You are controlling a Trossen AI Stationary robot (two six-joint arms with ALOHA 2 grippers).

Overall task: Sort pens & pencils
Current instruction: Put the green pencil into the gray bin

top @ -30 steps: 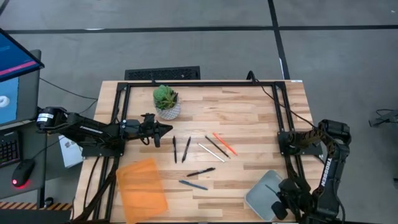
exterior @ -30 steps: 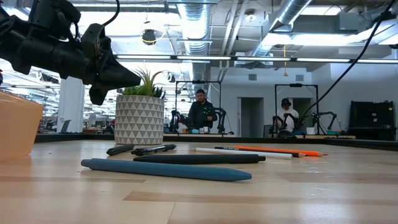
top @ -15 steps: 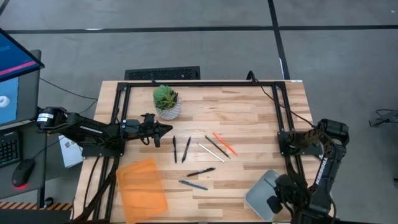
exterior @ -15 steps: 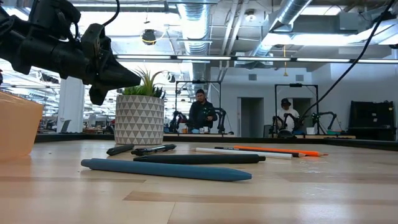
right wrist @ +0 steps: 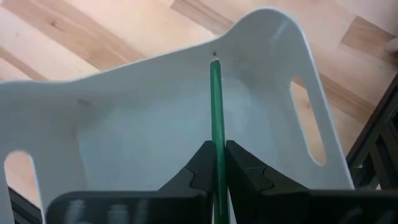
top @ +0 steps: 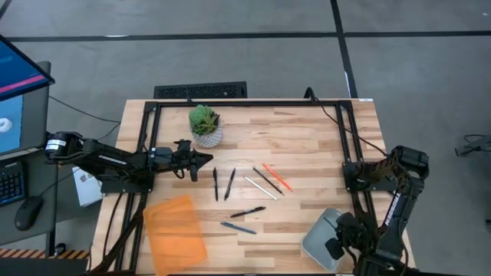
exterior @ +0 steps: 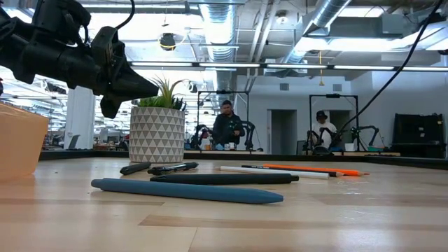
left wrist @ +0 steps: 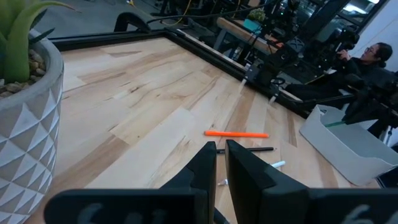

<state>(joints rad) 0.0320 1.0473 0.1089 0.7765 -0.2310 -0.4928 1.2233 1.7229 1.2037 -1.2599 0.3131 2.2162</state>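
Three black pens (top: 230, 184) and one blue pen (top: 238, 228) lie flat on the wooden table, with the orange pencil (top: 276, 176), a white one (top: 259, 187) and a dark thin one just right of them. My left gripper (top: 201, 159) hovers shut beside the potted plant (top: 205, 125), left of the pens, holding nothing. My right gripper (right wrist: 217, 152) is near the table's near right corner, over the pale grey bin (top: 318, 236), shut on a green pencil (right wrist: 216, 99). The low view shows the blue pen (exterior: 185, 190) nearest the camera. My right gripper pinches the green pencil between its two fingers, at the shaft (right wrist: 217, 140) some way back from the point. The pencil runs along the fingers and sticks out ahead of them, its point (right wrist: 214, 57) over the bin's inside. Whether the point touches the bin, I cannot tell.
An orange bin (top: 176, 228) sits at the table's near left. A black frame (top: 245, 102) runs along the table's far edge and sides. Bare wood lies between the sticks and the grey bin. People sit at benches far behind the table (exterior: 225, 126).
My right arm has shifted a little toward the table's left over the grey bin, its gripper staying shut on the pencil. The left arm and the sticks on the table have kept still.
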